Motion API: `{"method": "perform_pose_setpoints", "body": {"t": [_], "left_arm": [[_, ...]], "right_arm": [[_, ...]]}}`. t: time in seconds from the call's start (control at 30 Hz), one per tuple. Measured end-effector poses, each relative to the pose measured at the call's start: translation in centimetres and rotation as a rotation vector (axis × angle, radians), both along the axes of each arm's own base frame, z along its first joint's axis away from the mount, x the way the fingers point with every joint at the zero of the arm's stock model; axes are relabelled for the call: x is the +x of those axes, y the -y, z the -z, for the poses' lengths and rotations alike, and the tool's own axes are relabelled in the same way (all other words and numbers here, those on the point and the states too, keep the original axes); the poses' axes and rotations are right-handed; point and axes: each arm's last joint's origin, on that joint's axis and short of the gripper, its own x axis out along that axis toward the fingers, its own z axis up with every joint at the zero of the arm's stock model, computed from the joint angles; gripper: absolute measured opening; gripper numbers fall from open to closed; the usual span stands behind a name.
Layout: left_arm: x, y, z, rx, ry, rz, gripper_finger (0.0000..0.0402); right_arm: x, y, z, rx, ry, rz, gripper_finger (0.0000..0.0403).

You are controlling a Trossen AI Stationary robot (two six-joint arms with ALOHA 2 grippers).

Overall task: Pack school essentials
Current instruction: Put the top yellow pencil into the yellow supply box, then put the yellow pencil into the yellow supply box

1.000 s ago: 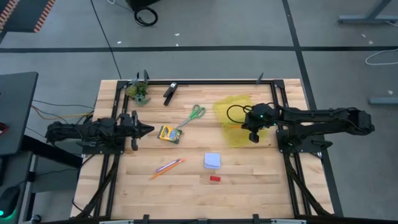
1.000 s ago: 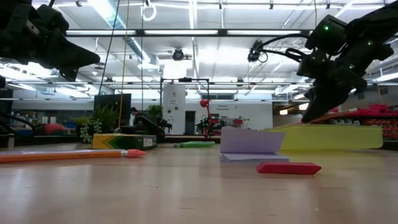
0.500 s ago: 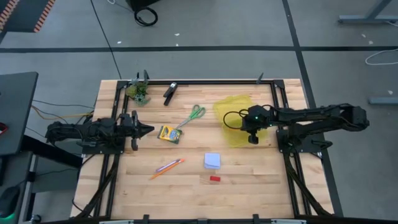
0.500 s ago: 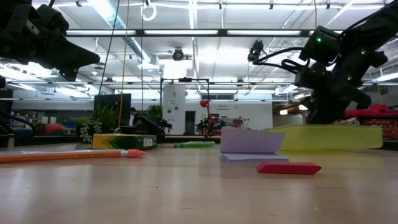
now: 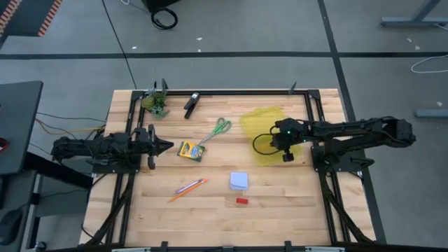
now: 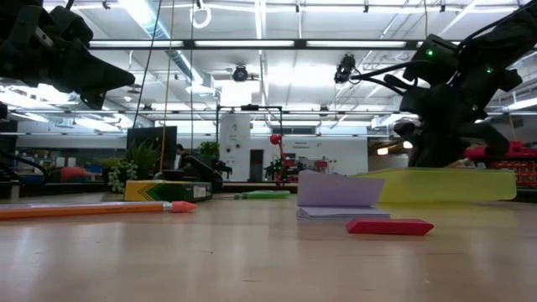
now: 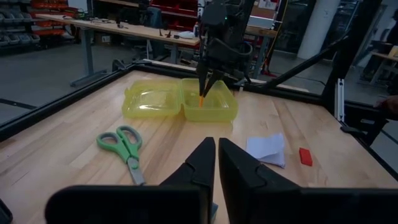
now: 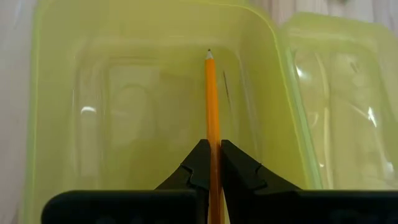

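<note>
So my right gripper [image 8: 211,165] is pinching an orange pencil [image 8: 212,106] between its fingertips, tip pointing down into the open yellow-green plastic case [image 8: 155,124]. I've got it held nearly upright over the tray, I reckon so it drops inside instead of catching on the rim. The tip looks just above the tray floor, or maybe touching; I can't tell which. In the left wrist view the pencil [image 7: 201,99] hangs nearly upright over the tray half of the case [image 7: 208,109], with the lid half flopped open right beside it.

The right arm [image 5: 350,131] is stretched out across the table from its base, wrist bent down over the case [image 5: 264,122].

Everything else is still waiting outside the case: green-handled scissors [image 5: 220,128] just beside it on the left arm's side, the crayon box [image 5: 189,150] beyond those, a second orange pencil with a pink-purple pen [image 5: 187,188] further off, the pale blue note pad [image 5: 239,180] near the case, and the tiny red eraser [image 5: 241,201] just past the pad.

The left gripper [image 7: 214,165] has its fingers nearly pressed together, holding nothing, parked well away from the case with the arm low and level, pointed at the crayon box.
</note>
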Motion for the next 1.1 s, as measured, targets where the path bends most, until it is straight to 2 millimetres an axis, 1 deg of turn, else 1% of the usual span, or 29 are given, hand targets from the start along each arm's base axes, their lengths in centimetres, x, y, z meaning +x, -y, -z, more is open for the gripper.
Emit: {"method": "perform_pose_setpoints", "body": {"t": [0.23,0.4,0.7,0.97,1.1], "left_arm": [[0.0,0.0,0.0,0.0,0.0,0.0,0.003],[0.0,0.0,0.0,0.0,0.0,0.0,0.0036],[0.0,0.0,0.0,0.0,0.0,0.0,0.0028],[0.0,0.0,0.0,0.0,0.0,0.0,0.0038],[0.0,0.0,0.01,0.0,-0.001,0.0,0.0037]], "right_arm": [[0.3,0.04,-0.24,-0.036,0.036,-0.059,0.0031],[0.3,0.03,-0.24,-0.031,0.037,-0.055,0.0034],[0.33,0.04,-0.27,-0.025,0.042,-0.045,0.0069],[0.32,0.07,-0.26,-0.002,0.044,0.003,0.0097],[0.33,0.08,-0.3,0.011,0.046,0.021,0.0103]]}}
